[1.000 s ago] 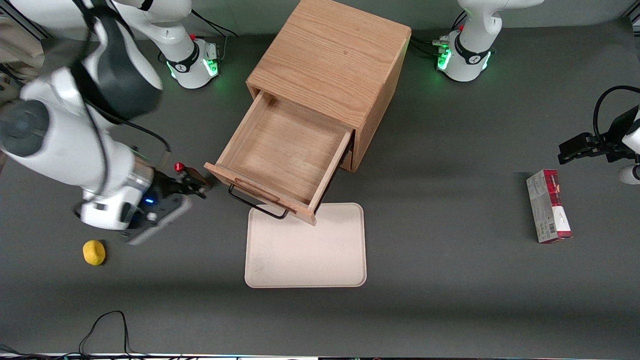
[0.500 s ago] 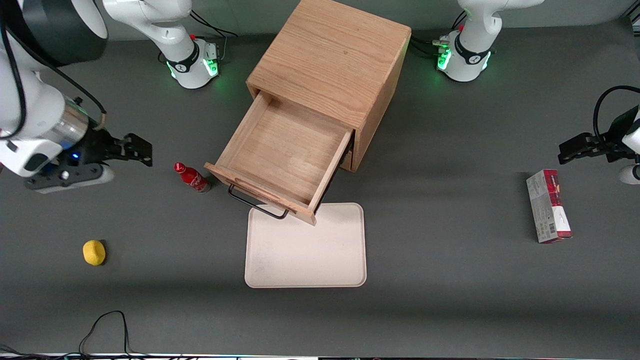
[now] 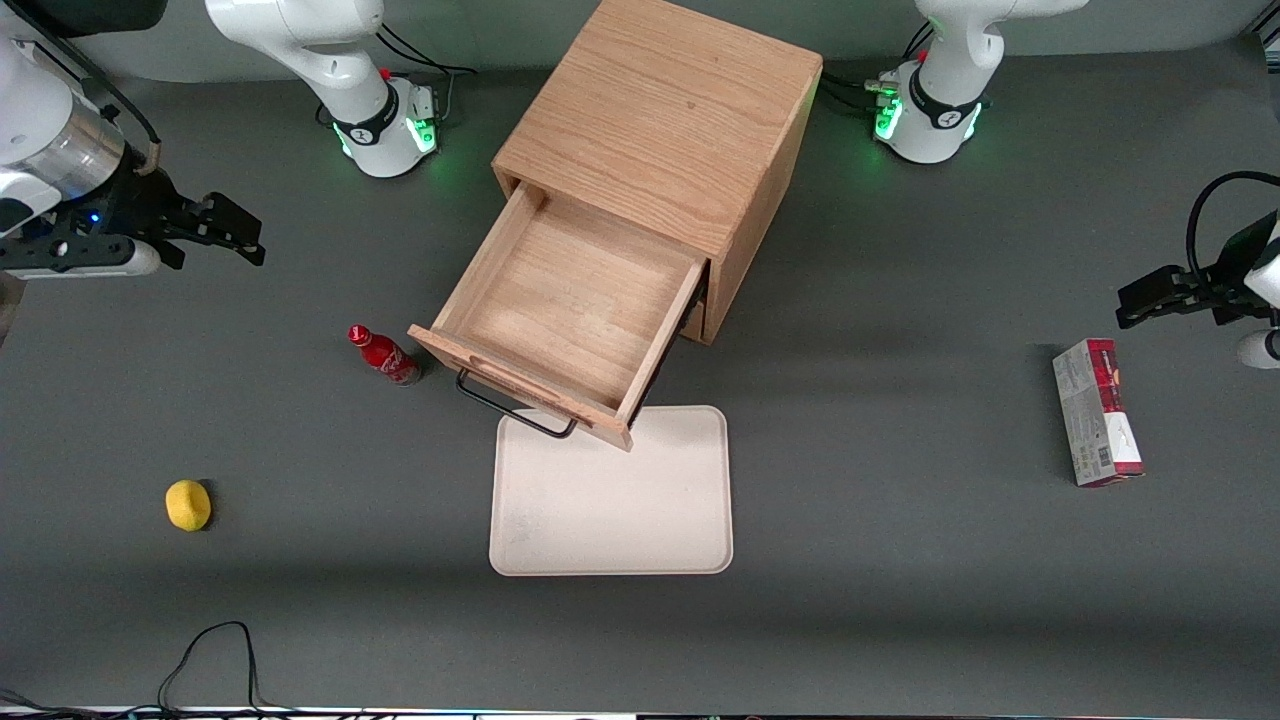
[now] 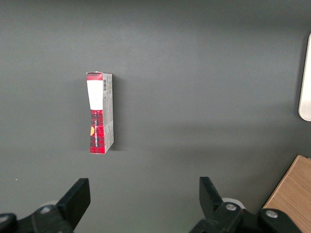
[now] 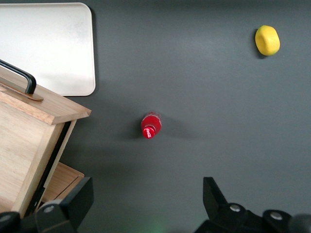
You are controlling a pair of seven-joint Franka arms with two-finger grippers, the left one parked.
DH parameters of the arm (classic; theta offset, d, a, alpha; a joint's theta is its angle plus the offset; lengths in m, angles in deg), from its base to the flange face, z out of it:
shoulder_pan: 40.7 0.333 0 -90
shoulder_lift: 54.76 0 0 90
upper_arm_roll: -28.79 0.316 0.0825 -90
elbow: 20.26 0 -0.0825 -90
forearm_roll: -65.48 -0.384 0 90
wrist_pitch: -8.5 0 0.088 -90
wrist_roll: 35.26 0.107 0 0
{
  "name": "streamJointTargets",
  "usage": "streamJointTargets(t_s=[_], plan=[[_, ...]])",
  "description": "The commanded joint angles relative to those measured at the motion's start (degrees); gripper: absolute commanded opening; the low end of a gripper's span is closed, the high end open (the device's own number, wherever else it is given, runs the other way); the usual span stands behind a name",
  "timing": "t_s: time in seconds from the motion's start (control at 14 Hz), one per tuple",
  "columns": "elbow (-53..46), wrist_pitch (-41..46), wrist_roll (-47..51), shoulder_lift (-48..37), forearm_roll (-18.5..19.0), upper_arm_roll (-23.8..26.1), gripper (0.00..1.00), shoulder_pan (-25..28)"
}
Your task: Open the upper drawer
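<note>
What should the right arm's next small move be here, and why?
Probably just hold clear or park. The upper drawer already stands pulled far out of the cabinet, its black pull free. The gripper hangs open, away from the drawer, toward the working arm's end, gripping nothing. No further pull looks needed.

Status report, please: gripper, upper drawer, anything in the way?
Gripper open, holding nothing, toward working arm's end. Upper drawer pulled out, empty. Red bottle upright beside drawer front, not touching.
</note>
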Motion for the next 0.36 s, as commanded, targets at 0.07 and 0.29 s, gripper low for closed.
streamJointTargets(t_s=[0.07,0.29], plan=[[1.30,-1.65,0.85,-0.39,-1.33,-1.08,1.00,0.25],[0.60,-1.65,0.85,0.05,-1.07,-1.78,1.00,0.16]])
